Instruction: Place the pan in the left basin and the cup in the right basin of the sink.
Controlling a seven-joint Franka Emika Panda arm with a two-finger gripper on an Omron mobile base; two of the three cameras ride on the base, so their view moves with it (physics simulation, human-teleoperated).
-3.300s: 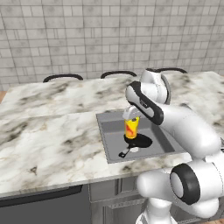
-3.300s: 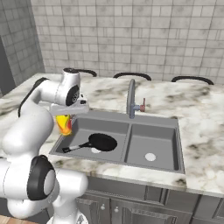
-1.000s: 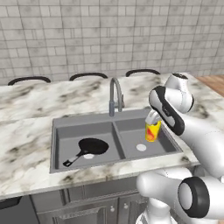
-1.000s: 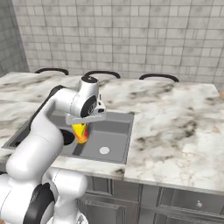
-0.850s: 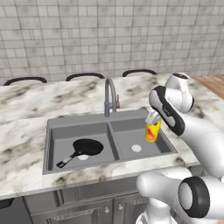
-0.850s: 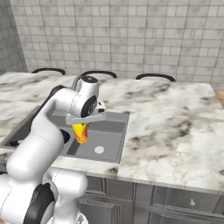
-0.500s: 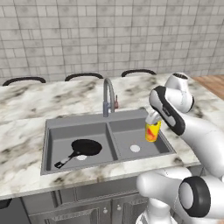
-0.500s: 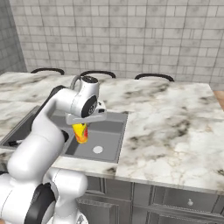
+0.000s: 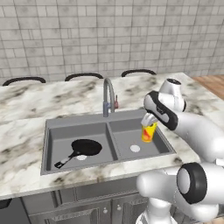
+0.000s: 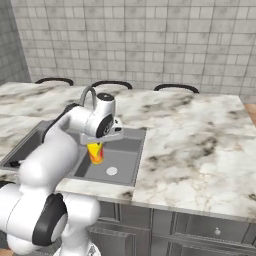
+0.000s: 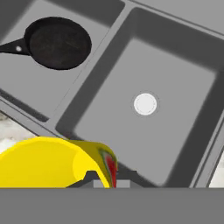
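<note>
One yellow cup (image 9: 148,132) hangs pinched in the closed gripper (image 9: 149,122) above the right basin (image 9: 131,141).

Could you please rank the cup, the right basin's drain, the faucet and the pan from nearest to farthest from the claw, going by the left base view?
1. The cup, held in the claw, over the right basin's outer edge.
2. The right basin's drain, just below and to the left.
3. The faucet, behind the divider.
4. The pan, in the left basin.
</note>
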